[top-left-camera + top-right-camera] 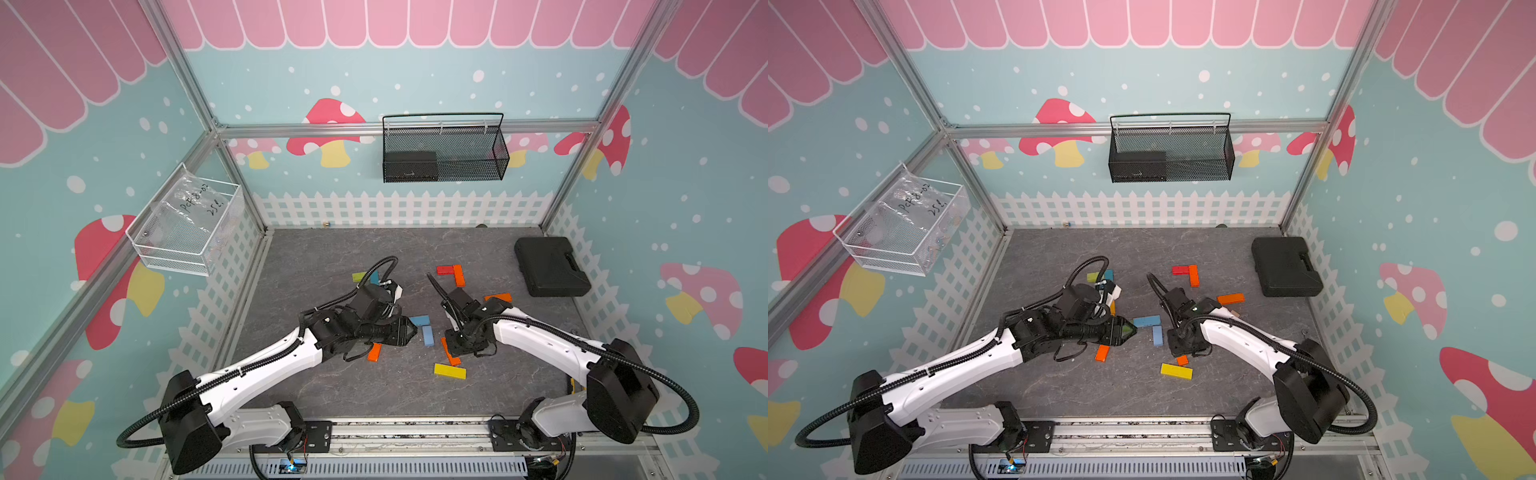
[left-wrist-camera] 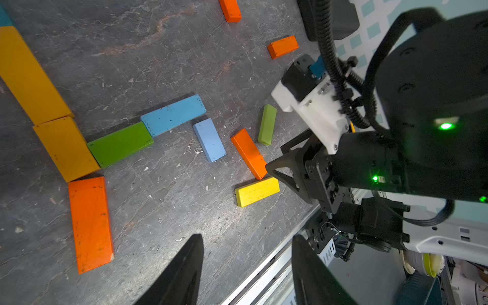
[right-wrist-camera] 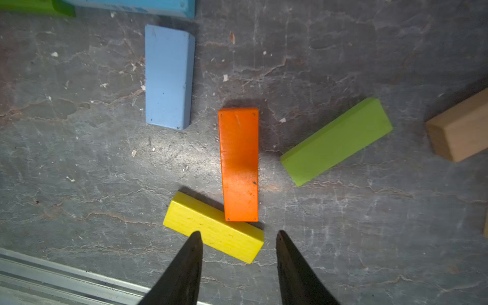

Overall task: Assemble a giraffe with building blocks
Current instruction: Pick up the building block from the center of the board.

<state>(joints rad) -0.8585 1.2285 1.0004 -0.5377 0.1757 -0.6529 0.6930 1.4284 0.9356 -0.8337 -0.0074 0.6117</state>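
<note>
Several building blocks lie flat on the grey floor. In the right wrist view an orange block [image 3: 239,163] lies with one end against a yellow block [image 3: 214,228]. My right gripper [image 3: 239,232] hangs open just above that end, gripping nothing. A light blue block [image 3: 169,76], a green one [image 3: 336,141] and a tan one [image 3: 459,126] lie around them. In a top view the right gripper [image 1: 453,357] points down beside the yellow block [image 1: 449,371]. My left gripper [image 2: 247,236] is open and empty over bare floor, near two blue blocks [image 1: 419,321].
A big black case [image 1: 550,266] lies at the back right of the floor. A red block [image 1: 444,270] and an orange one [image 1: 458,275] form an L behind the arms. A metal rail [image 2: 266,266] edges the floor in front.
</note>
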